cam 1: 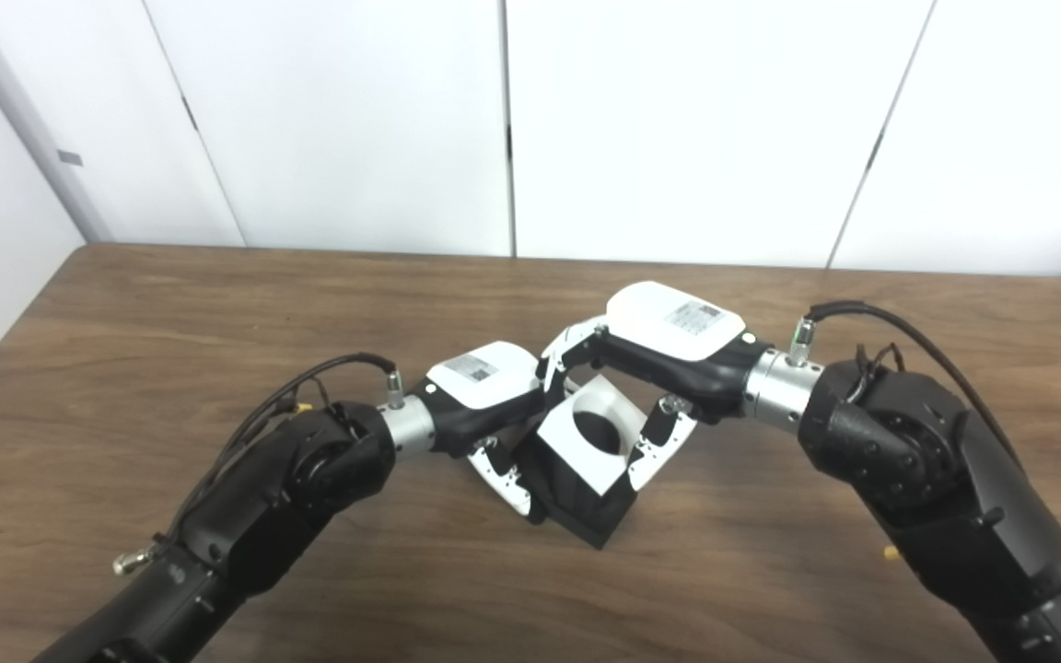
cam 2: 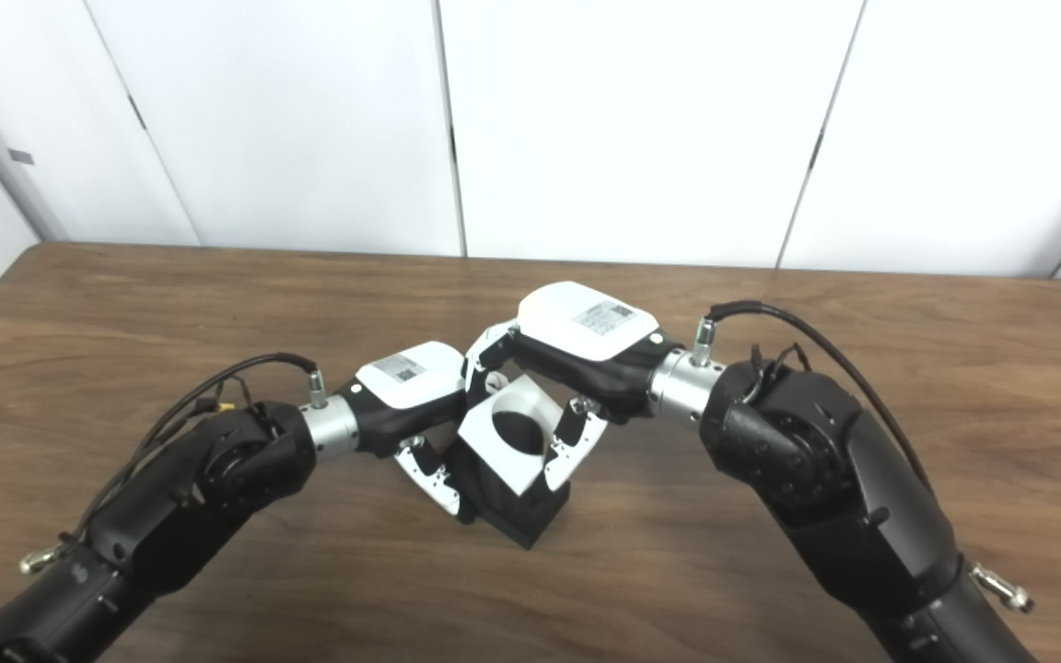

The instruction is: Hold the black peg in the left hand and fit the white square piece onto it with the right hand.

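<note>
We see the black peg point(cam 1: 586, 497) resting on the counter point(cam 1: 171, 304), our left robot hand point(cam 1: 489, 405) clamped on its left side; the white square piece point(cam 1: 586, 440) sits on top of the peg, pinched by our right robot hand point(cam 1: 655, 359)

Left hand point(cam 1: 484, 391) grips the black peg point(cam 1: 586, 506) on the table point(cam 1: 125, 313). Right hand point(cam 1: 669, 341) holds the white piece point(cam 1: 586, 433), seated on the peg's top, tilted.

White square piece point(cam 1: 588, 436), dark round hole; black peg point(cam 1: 586, 511); brown wood-grain table point(cam 1: 217, 304).
</note>
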